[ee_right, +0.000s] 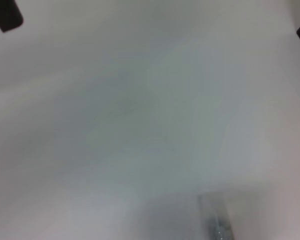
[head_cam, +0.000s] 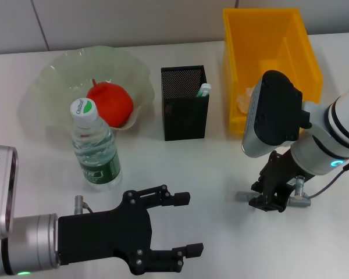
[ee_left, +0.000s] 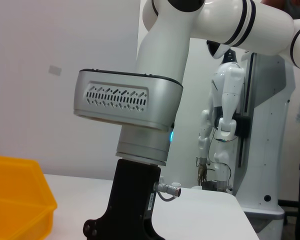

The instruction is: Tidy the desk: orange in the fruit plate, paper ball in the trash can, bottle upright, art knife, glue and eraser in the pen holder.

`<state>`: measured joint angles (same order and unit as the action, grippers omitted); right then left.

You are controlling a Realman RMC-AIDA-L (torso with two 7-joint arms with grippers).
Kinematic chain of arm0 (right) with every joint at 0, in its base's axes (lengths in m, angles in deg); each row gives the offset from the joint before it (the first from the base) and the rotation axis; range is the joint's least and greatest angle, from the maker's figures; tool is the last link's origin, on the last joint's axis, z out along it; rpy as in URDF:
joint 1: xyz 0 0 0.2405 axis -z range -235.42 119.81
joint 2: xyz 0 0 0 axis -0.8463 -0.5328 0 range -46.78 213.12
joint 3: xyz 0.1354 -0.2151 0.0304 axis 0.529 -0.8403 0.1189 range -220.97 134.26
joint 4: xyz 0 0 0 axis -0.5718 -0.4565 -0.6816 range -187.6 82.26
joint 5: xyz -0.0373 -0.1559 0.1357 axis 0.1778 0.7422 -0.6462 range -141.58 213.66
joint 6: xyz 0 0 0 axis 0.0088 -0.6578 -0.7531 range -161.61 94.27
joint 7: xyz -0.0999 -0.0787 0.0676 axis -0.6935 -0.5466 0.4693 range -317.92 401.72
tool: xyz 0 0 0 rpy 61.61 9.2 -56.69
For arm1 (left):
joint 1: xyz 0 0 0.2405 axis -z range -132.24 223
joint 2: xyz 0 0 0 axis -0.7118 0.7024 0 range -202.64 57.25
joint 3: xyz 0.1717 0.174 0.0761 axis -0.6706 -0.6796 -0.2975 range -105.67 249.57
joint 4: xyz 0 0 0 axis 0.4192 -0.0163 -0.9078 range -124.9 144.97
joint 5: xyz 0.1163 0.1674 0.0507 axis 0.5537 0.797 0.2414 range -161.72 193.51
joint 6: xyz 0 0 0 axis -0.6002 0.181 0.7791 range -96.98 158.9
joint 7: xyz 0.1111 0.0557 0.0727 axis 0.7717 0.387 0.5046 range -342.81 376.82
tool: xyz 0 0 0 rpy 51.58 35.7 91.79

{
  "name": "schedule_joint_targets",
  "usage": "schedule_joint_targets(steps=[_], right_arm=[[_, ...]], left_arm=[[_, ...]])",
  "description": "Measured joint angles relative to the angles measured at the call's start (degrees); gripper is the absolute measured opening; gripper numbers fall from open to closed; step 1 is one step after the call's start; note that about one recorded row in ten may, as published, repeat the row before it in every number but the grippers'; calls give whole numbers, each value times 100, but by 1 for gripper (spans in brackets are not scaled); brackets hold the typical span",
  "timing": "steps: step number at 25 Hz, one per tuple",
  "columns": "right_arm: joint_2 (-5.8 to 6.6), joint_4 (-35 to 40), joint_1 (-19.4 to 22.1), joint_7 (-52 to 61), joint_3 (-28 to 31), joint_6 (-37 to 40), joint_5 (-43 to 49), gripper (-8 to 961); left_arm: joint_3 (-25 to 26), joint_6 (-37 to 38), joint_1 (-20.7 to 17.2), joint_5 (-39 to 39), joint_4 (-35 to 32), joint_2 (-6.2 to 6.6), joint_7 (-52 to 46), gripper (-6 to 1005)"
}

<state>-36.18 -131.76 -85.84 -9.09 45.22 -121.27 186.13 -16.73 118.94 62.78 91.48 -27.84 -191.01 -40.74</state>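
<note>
The orange [head_cam: 109,103] lies in the pale green fruit plate [head_cam: 52,81]. The water bottle [head_cam: 96,150] stands upright in front of the plate. The black mesh pen holder [head_cam: 184,103] holds a white glue stick with a green cap [head_cam: 203,89]. The paper ball [head_cam: 242,101] lies in the yellow bin [head_cam: 270,52]. The grey art knife [head_cam: 243,196] lies flat on the table under my right gripper [head_cam: 272,202], which is low over its middle with its jaws open; one end of the knife also shows in the right wrist view [ee_right: 216,220]. My left gripper [head_cam: 183,224] is open and empty near the front edge. The eraser is not in view.
The white table [head_cam: 221,168] carries everything. The yellow bin also shows in the left wrist view [ee_left: 17,200], beside my right arm's wrist [ee_left: 127,110]. Another white robot [ee_left: 225,125] stands beyond the table.
</note>
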Motion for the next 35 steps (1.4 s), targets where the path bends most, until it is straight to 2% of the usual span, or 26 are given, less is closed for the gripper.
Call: schedule_joint_targets(steps=[17,23,26,27,29,30,31,32,33,35], right_arm=[[1,255,-143,28,-58,-14,13,248],[8,205,-149,29,4,-69,-41,156],[15,-103,-137,28,339,-294,-331,141],[21,-448,-120,-1,821,-563,-657,141],[28,-597,-113,-14,1058,-642,-776,141],[32,-991,-67,-53,1614,-776,-1058,141],[32,-991,-67,-53,1614,-776,-1058,141],[35,-1342,14,-95,2040,-794,-1335,141],[35,-1342,14,-95,2040,-794,-1335,141],[35,-1804,125,-144,2562,-762,-1870,141]], left_arm=[[0,8,0,0,0,-8,0,800],[0,17,0,0,0,-8,0,800],[0,35,-6,0,-18,-3,0,800],[0,42,-18,0,-39,-1,-3,800],[0,42,-18,0,-39,-1,-3,800],[0,45,-31,0,-46,1,12,800],[0,45,-31,0,-46,1,12,800],[0,45,-34,0,-39,1,26,801],[0,45,-34,0,-39,1,26,801],[0,45,-42,0,-22,2,41,801]])
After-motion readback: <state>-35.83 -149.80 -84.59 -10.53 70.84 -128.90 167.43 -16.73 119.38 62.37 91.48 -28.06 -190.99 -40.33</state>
